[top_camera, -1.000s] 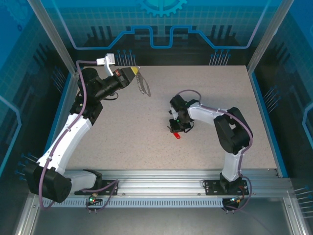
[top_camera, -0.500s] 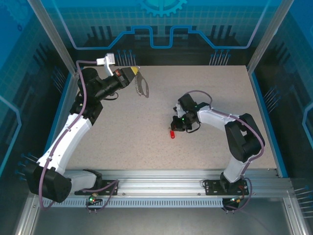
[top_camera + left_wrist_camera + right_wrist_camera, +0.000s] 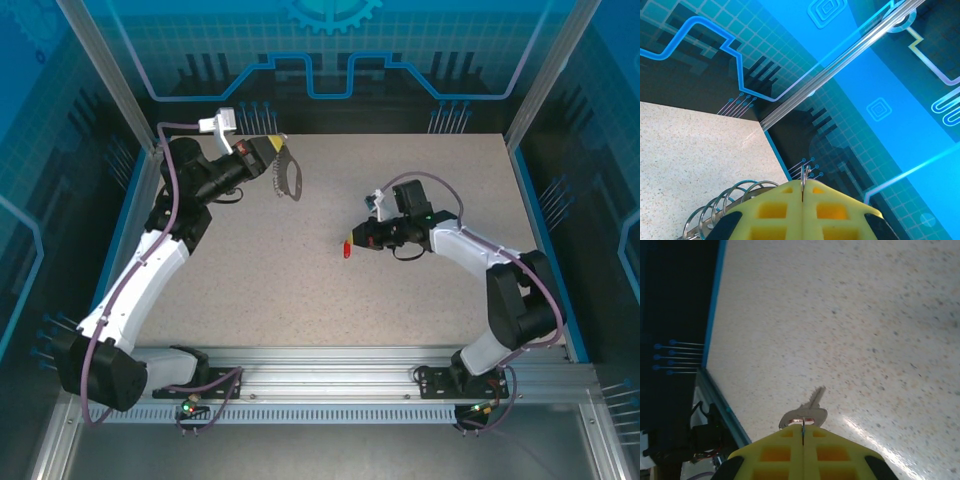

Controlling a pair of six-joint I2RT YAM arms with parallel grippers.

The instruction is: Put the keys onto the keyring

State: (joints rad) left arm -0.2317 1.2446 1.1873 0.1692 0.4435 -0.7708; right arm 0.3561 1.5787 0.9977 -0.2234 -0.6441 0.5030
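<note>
One key [image 3: 347, 248], tiny, red at the head from above, held off the surface [image 3: 430, 190] at mid-table in the right gripper [image 3: 358, 243], whose fingers are closed on it. In the right wrist view the key [image 3: 808, 405] reads as pale metal, pinched by the bow at the very fingertips, toothed blade pointing away. Keyring [image 3: 289, 178]: dark flat loop with small silvery rings, hanging at the far left of the surface from the left gripper [image 3: 272, 157], also closed, apparently on one thin wire of a ring [image 3: 804, 175], with the other rings [image 3: 727, 202] fanned beside the fingers. Key and keyring are well apart.

Hazards, judged:
- The hold on the key is shallow, so pressing it against a ring could twist it in the pads or pop it out onto the surface.
- The keyring hangs from a single thin wire, so it may swing or turn when touched and spoil the alignment.
- The key's hole is small and partly covered by the fingers, so threading may need a regrip.
- A ring's coil must be parted, and a closed gripper on each side leaves nothing free to do it.

Not legible:
- How much of the bow sits inside the pads.
- Why the red hardly registers at the wrist.
- Which ring is pinched.
- Where any ring's split lies.
- The dark loop, cut off at the lower edge of the left wrist view.
</note>
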